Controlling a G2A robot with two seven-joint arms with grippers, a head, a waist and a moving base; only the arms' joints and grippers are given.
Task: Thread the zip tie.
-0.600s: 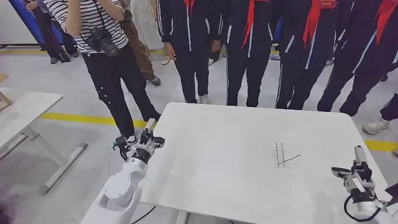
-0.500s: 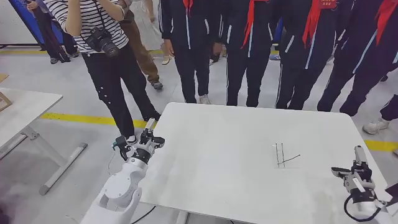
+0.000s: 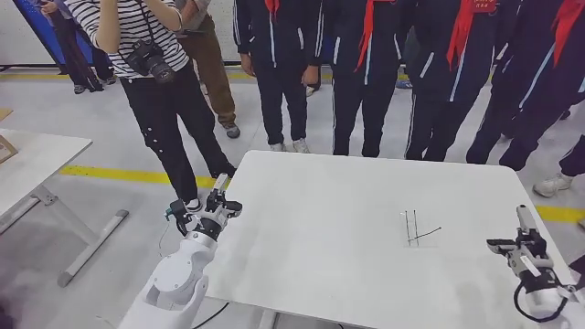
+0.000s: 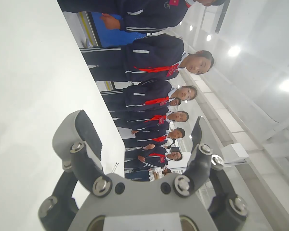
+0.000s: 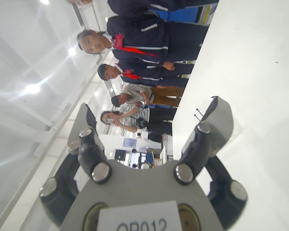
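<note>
nudged right gripper (image 5: 151,104) slightly along table (image 3: 320,238) edge, claw released, empty. kept left gripper (image 4: 139,121) parked, also released. found zip ties (image 3: 416,228) lying untouched on table, nearer right gripper; threading unstarted.

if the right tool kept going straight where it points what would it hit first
Probably nothing close: the open right tool points across the white rectangular table, above its surface. The thin black plastic zip ties lie ahead but flat on it, so likely passed over; depth unclear.
</note>
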